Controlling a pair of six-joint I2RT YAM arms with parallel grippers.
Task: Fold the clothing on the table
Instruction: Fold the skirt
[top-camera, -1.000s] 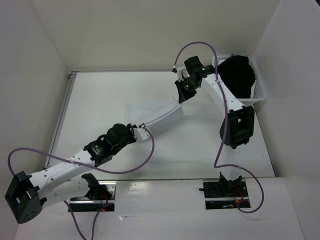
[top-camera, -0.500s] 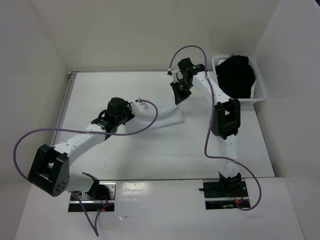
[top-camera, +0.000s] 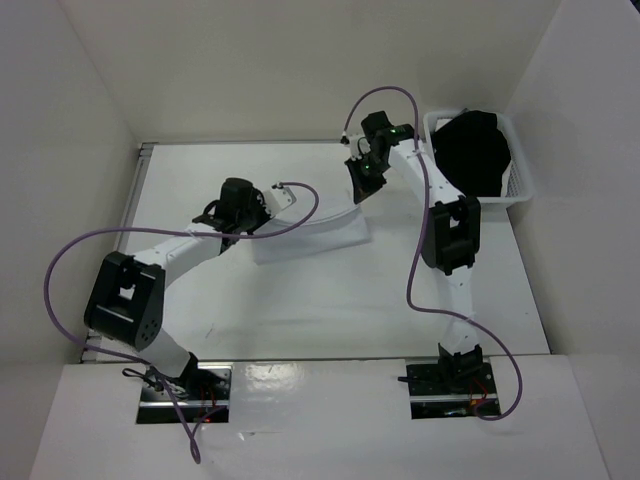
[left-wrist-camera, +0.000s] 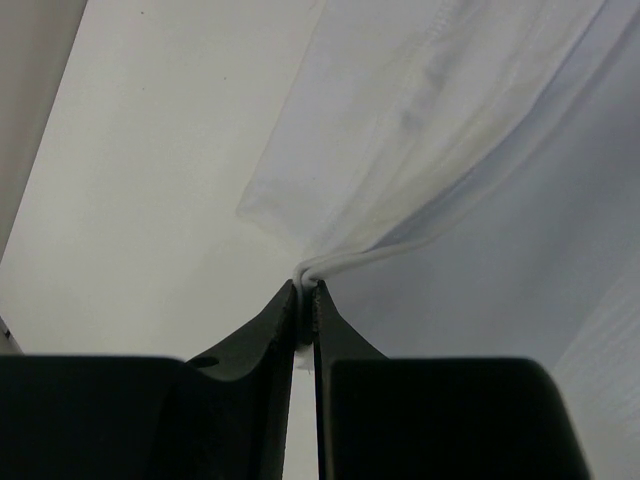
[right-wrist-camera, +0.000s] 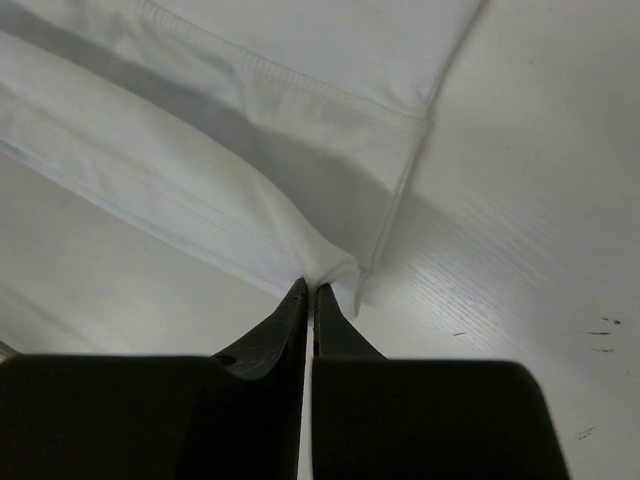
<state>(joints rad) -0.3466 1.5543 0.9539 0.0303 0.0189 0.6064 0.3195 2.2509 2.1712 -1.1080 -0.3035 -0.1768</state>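
As tools (left-wrist-camera: 305, 297) (right-wrist-camera: 311, 292) pinch it, clothing (top-camera: 318, 233) spans between

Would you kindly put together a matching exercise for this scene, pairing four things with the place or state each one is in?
Things:
1. left pincer
2. right pincer
3. black garment
4. metal rail

Places or states:
A. lying in the white basket
B. along the left edge of the table
C. shut on the left end of the clothing
D. shut on the right end of the clothing

Pairs: 1-C, 2-D, 3-A, 4-B.
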